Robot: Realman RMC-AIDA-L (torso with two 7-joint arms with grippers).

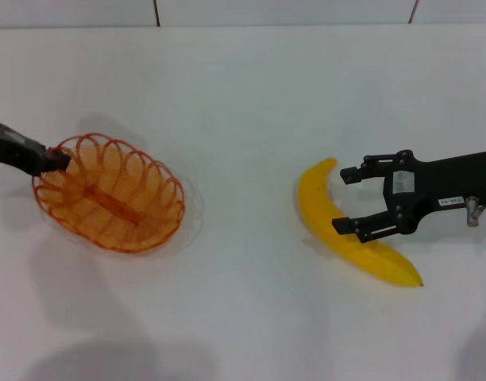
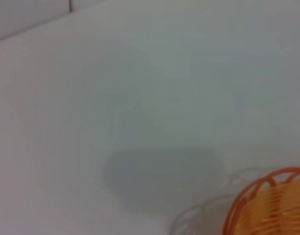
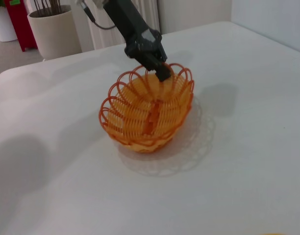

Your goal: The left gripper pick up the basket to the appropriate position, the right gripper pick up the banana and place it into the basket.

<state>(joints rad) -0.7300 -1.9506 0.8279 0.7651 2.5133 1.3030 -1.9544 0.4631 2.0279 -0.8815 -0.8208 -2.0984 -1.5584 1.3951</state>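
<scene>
The orange wire basket (image 1: 108,194) is on the left of the white table. My left gripper (image 1: 56,161) is shut on its rim at the far left end. In the right wrist view the basket (image 3: 147,112) looks tilted and a little raised, with its scalloped shadow beneath, and the left gripper (image 3: 157,68) clamps the rim. The left wrist view shows only part of the rim (image 2: 272,205). The yellow banana (image 1: 370,254) lies on the right. My right gripper (image 1: 344,200) is open just over its middle, with the lower finger overlapping the banana.
The white table (image 1: 243,95) ends at its far edge near a tiled wall. Bare table lies between basket and banana. Beyond the table, the right wrist view shows a beige plant pot (image 3: 52,29) and a red object (image 3: 15,19).
</scene>
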